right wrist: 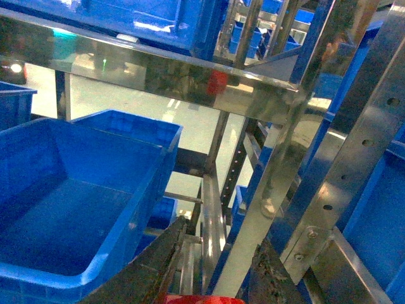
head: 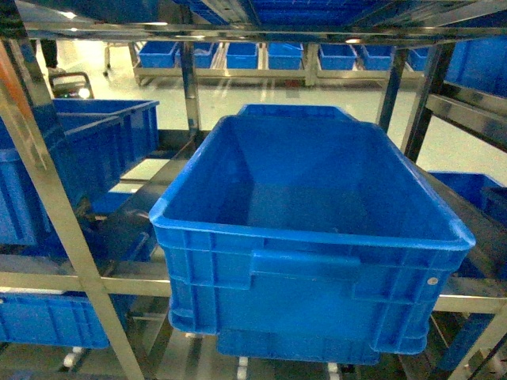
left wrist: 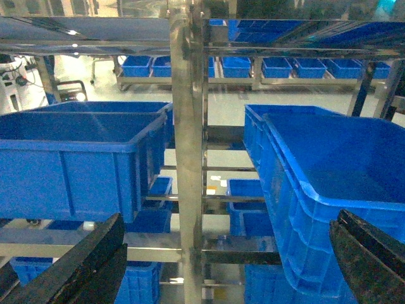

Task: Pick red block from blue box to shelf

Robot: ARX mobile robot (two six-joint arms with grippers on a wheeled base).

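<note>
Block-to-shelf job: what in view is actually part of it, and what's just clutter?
Job:
- red block, a sliver between the right gripper fingers
- shelf
- blue box: in view

Just about:
- empty front crate
- side crates
- left gripper, open, holding nothing

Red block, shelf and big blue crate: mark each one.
red block (right wrist: 204,299): right wrist view, visible sliver at frame bottom.
shelf (left wrist: 188,158): left wrist view, central upright post.
blue crate (head: 305,285): head view, front wall.
</note>
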